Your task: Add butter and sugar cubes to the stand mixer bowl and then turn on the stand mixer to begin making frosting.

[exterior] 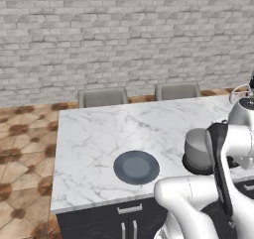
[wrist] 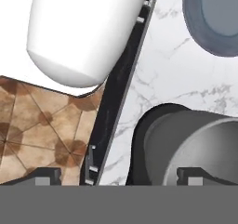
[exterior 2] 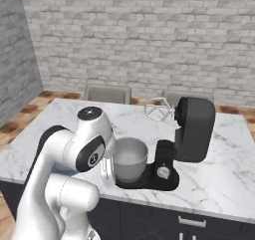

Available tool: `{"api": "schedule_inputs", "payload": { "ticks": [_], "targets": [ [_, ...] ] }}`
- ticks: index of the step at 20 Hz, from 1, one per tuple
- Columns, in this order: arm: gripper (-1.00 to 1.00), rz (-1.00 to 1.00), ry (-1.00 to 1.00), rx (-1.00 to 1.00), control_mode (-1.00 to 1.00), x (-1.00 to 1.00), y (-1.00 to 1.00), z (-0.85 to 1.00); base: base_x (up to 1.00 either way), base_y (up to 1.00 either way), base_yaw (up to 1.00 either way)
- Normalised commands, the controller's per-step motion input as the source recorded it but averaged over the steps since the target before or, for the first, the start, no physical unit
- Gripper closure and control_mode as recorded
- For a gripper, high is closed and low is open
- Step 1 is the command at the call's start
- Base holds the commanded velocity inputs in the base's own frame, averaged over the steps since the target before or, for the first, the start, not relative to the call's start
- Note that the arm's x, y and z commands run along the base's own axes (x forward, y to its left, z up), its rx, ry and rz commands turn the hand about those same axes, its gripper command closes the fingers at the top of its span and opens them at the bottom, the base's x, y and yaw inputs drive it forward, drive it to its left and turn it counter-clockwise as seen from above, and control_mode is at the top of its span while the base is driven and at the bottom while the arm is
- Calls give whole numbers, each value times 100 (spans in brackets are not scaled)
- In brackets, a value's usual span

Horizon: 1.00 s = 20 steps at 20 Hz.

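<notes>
The marble table [exterior: 94, 139] carried one black stand mixer [exterior 2: 191, 129], its head tilted back and the wire whisk [exterior 2: 158, 110] lifted clear, and one grey stand mixer bowl [exterior 2: 128, 159] seated on the mixer's base. One flat dark plate [exterior: 136, 167] lay bare near the front edge, well apart from the bowl. Two chairs [exterior: 103, 97] stood beyond the far side.

The hand [wrist: 116, 176] hung over the table's front edge, beside the bowl, with its fingers spread wide and nothing between them. No butter or sugar cube could be made out; whether any lay inside the bowl was hidden.

The main risk, as I judged it, was the arm's bulky elbow sitting so close beside the bowl: any swing toward the mixer's knob [exterior 2: 163, 172] could knock the bowl off its seat or catch the raised whisk. Switching on with the head up would also mix nothing.
</notes>
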Motion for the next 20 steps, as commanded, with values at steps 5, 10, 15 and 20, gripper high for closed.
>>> {"api": "schedule_inputs", "payload": {
  "ticks": [5,10,15,20],
  "targets": [
    [-100,-5,-6,0,-100,-33,-48,7,0,0,0],
    [-100,-5,-5,3,-100,-25,-63,-2,0,0,0],
    [-100,-9,-9,2,-100,-42,-53,-12,0,0,0],
    [-100,-9,-8,2,-100,-21,-44,-18,0,0,0]
  ]
}}
